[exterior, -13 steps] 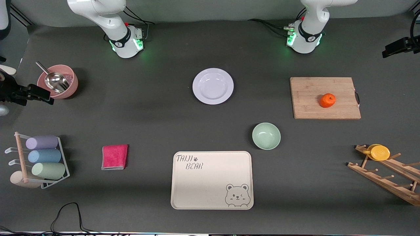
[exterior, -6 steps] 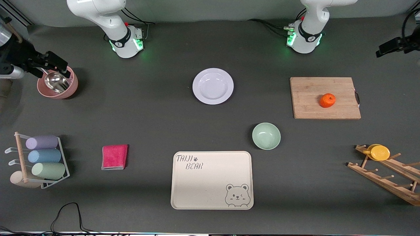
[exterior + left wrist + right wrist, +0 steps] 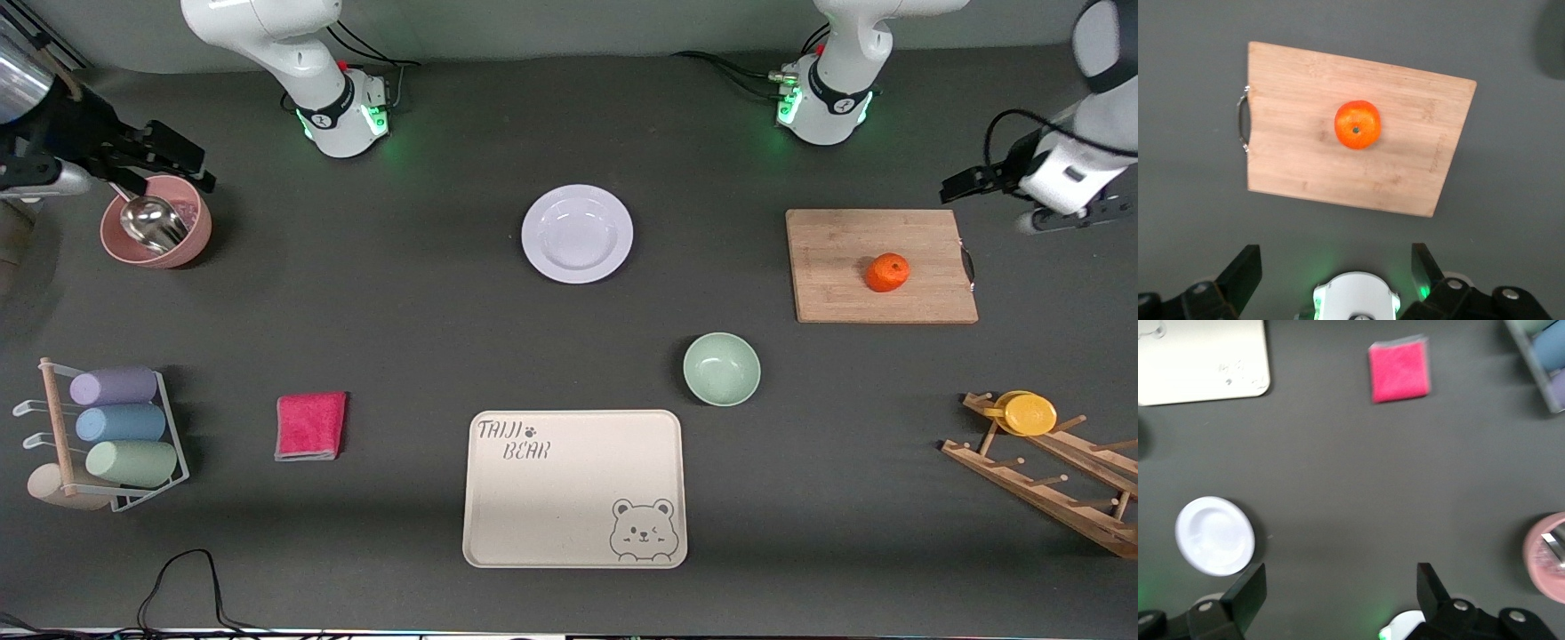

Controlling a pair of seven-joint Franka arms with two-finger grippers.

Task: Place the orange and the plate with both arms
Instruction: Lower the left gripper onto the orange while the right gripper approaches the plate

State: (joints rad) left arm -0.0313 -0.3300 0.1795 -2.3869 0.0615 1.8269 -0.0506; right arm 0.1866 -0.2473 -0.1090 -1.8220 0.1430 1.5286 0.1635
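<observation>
cutting board (image 3: 880, 266): toward the left arm's end | green bowl (image 3: 721, 369): just above the tray's corner | bear tray (image 3: 574, 488): nearest the camera | pink cloth (image 3: 310, 426): beside tray | pink bowl (image 3: 156, 222): holds metal scoop (image 3: 147, 218) | cup rack (image 3: 107, 436) | wooden rack (image 3: 1049, 471): carries yellow mug (image 3: 1029, 414)

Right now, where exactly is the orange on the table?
The orange sits on the wooden cutting board toward the left arm's end of the table, farther from the front camera than the green bowl.

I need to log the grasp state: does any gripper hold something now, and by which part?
Nothing is held. Left gripper and right gripper are both open and empty; the orange lies on the cutting board, the plate on the table.
</observation>
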